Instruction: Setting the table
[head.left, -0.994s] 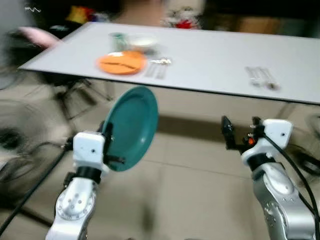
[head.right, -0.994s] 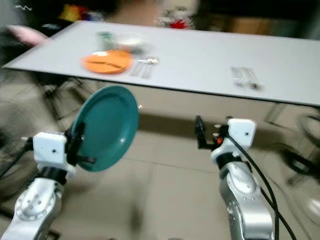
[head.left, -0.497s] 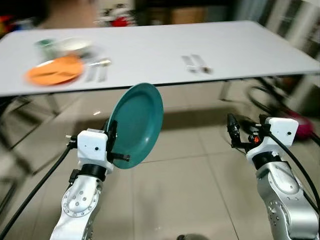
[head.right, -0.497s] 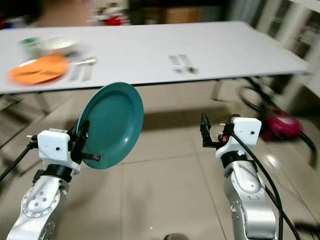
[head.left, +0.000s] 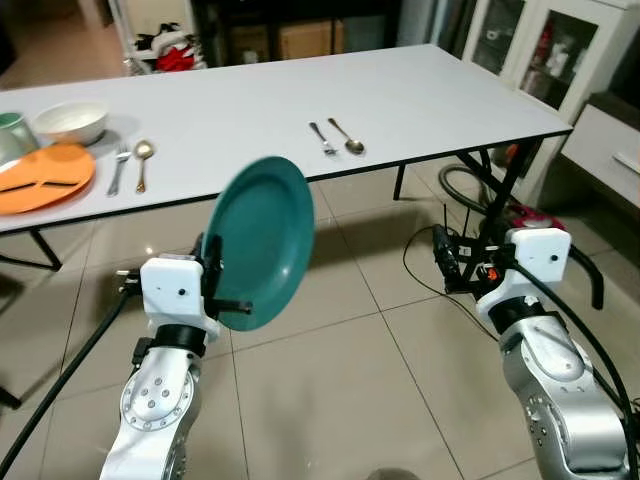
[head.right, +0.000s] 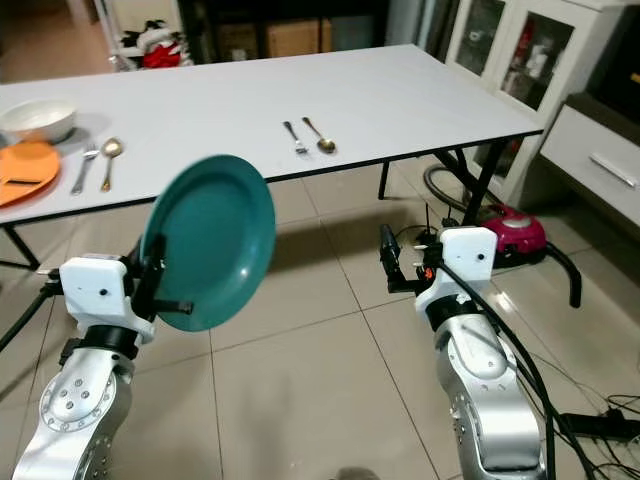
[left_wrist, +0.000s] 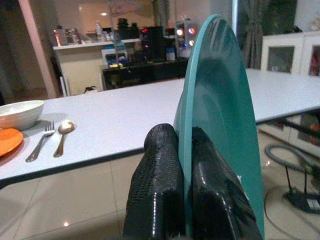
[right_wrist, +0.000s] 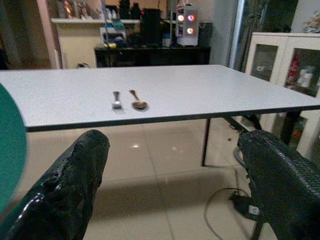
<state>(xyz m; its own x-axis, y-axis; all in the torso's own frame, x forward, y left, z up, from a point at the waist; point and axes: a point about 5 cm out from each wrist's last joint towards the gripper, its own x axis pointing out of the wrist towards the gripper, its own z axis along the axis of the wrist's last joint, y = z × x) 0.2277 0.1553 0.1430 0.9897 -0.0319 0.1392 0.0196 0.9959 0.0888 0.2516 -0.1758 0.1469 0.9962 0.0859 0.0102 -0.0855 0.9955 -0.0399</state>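
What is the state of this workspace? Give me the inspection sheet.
Surface: white table, largely bare, ahead of the robot.
Job's things: teal plate held on edge; fork and spoon pair mid-table; orange plate, white bowl, second fork and spoon at the table's left end.
Clutter: green cup at the left edge.
Grippers: left gripper clamped on the plate's rim; right gripper open, empty.
Cables: black cables on the floor under the table's right end.
Surroundings: tiled floor, white cabinet, red vacuum.
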